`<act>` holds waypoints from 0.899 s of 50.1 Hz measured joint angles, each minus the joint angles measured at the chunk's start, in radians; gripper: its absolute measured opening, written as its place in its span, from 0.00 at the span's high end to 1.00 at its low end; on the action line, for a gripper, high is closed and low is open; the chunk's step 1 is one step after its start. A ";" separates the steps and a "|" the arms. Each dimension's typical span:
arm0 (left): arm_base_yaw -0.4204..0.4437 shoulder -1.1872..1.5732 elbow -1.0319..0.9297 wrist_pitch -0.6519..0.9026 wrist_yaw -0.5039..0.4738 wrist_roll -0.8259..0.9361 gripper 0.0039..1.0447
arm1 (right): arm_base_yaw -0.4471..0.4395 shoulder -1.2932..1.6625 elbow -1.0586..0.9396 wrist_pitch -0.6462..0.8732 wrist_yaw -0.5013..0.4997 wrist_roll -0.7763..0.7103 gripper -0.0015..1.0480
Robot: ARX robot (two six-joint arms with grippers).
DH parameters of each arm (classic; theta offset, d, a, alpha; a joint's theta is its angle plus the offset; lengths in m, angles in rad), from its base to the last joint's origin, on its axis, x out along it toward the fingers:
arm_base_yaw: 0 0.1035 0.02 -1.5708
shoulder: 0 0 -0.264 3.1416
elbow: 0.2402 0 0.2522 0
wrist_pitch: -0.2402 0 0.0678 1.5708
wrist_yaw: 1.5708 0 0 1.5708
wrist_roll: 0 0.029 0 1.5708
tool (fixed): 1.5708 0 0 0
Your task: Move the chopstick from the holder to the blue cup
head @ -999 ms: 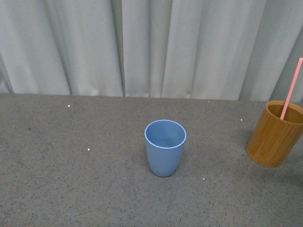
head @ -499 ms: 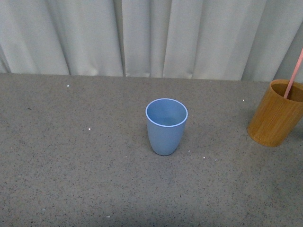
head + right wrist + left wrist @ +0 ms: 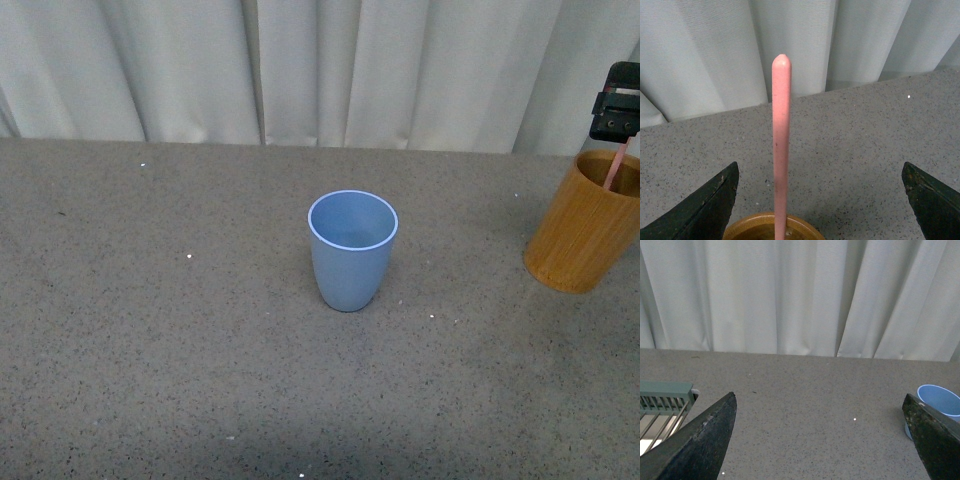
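The light-blue cup (image 3: pixel 352 250) stands upright and empty in the middle of the grey table. At the far right stands the brown wooden holder (image 3: pixel 580 228), with the pink chopstick (image 3: pixel 612 172) leaning inside it. My right gripper (image 3: pixel 621 103) hangs just above the holder and hides the stick's upper part in the front view. In the right wrist view the chopstick (image 3: pixel 781 140) rises from the holder (image 3: pixel 765 229) between the wide-open jaws of the right gripper (image 3: pixel 820 167), nearer one finger and touching neither. My left gripper (image 3: pixel 819 396) is open over bare table, with the blue cup (image 3: pixel 939 399) beside one finger.
A pale curtain (image 3: pixel 320 70) closes off the far edge of the table. A green slatted rack (image 3: pixel 664 396) shows at the edge of the left wrist view. The holder stands close to the right border of the front view.
The right gripper has come into the front view above the holder, covering the chopstick's top. The front camera's view shifted, so cup and holder sit higher in frame.
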 joint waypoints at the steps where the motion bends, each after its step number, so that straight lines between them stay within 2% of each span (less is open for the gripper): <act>1: 0.000 0.000 0.000 0.000 0.000 0.000 0.06 | 0.002 0.005 0.006 -0.002 0.002 0.003 0.09; 29: 0.000 0.000 0.000 0.000 0.000 0.000 0.06 | 0.020 0.072 0.082 -0.035 0.045 0.047 0.09; 31: 0.000 0.000 0.000 0.000 0.000 0.000 0.06 | 0.020 0.074 0.082 -0.035 0.050 0.051 0.12; 32: 0.000 0.000 0.000 0.000 0.000 0.000 0.06 | 0.031 0.077 0.063 -0.022 0.060 0.058 0.46; 40: 0.000 0.000 0.000 0.000 0.000 0.000 0.06 | 0.041 0.077 0.055 -0.014 0.054 0.058 0.76; 45: 0.000 0.000 0.000 0.000 0.000 0.000 0.06 | 0.041 0.077 0.055 -0.009 0.053 0.058 0.90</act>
